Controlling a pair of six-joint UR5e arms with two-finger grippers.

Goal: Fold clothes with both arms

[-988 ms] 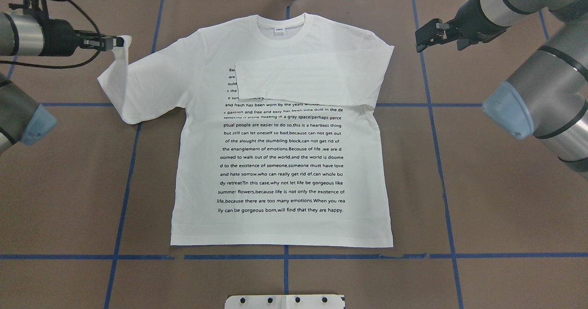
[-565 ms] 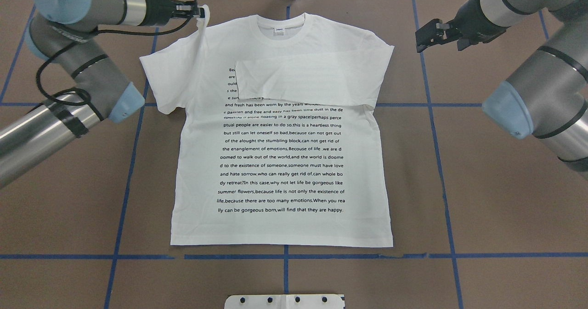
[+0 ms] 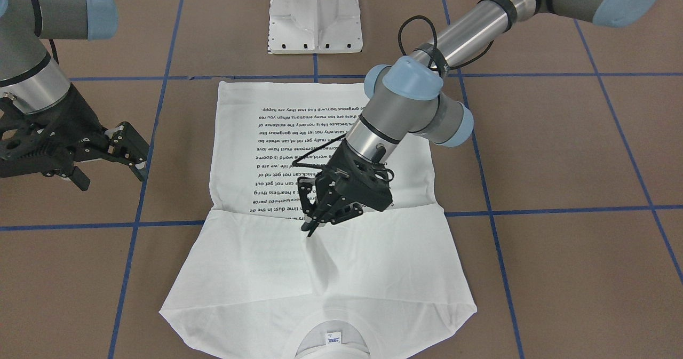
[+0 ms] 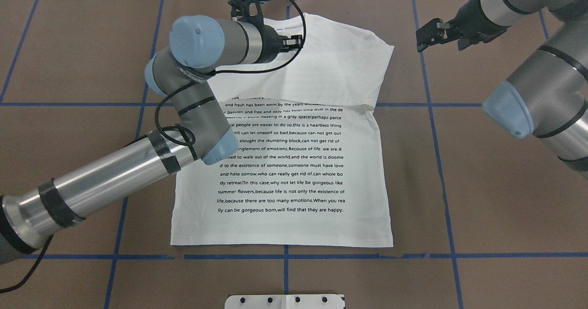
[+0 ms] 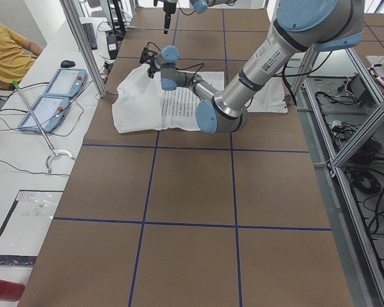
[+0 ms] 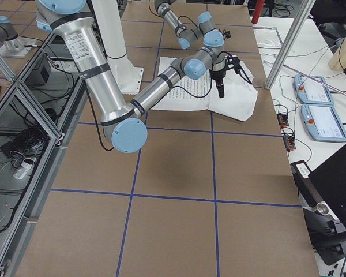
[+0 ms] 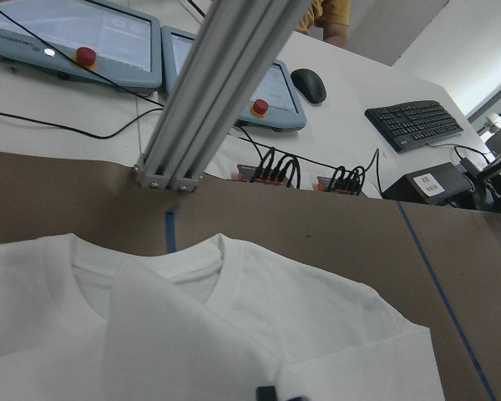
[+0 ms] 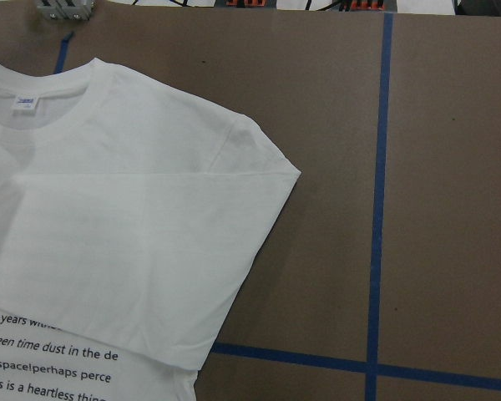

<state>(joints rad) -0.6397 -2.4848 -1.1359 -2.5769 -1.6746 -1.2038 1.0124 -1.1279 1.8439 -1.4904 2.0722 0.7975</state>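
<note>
Front view: shirt is lying print-up on brown surface, neckline toward 6 o'clock. Left pincer is pinching a raised fold of shirt fabric mid-chest, fingers together. Right pincer is hovering off the shirt at 9 o'clock, fingers spread, holding nothing. Overhead: left pincer is sitting at 12 o'clock nr neckline, right pincer at 2 o'clock.

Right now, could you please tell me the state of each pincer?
Left pincer: closed, pinching the shirt.
Right pincer: open, holding nothing.
</note>
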